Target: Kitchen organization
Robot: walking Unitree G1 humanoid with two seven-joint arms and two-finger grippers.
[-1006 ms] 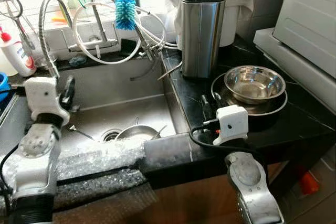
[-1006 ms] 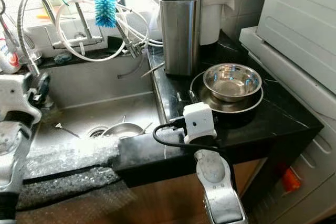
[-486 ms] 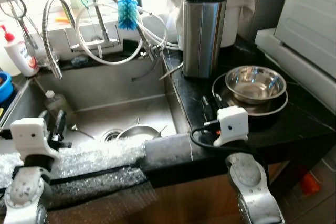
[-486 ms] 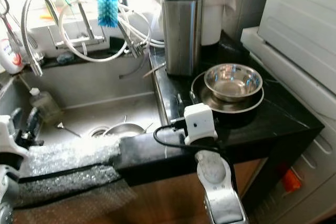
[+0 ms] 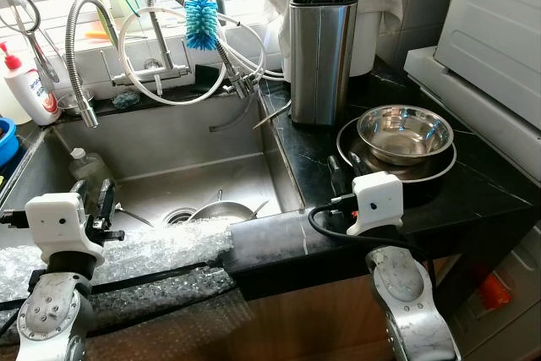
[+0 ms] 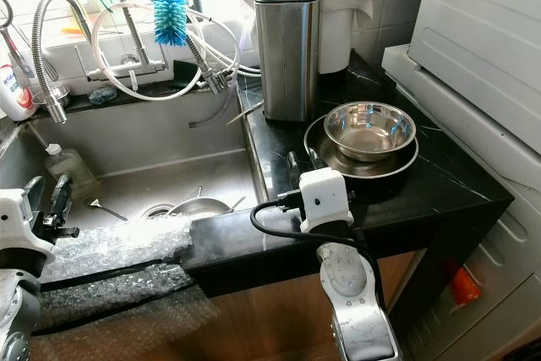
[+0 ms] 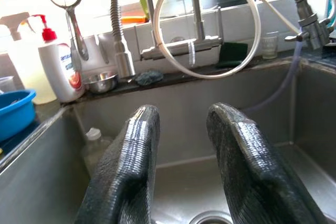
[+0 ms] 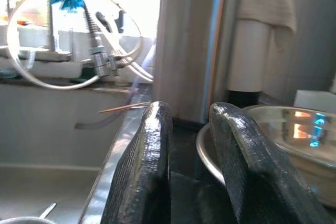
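At lower centre of the head view the right gripper (image 5: 342, 168) hovers above the counter (image 5: 473, 200), narrowly parted and empty, just beside the bowl (image 5: 404, 134) at centre right. Left gripper (image 5: 94, 200), also narrowly parted, hangs at the sink (image 5: 169, 166). Fingers should be widened before the rim is taken.

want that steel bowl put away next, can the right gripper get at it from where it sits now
Probably yes. The right gripper hovers open over the black counter just short of the steel bowl, which sits nested in a wider pan. Nothing stands between them; the knife block is off to one side.
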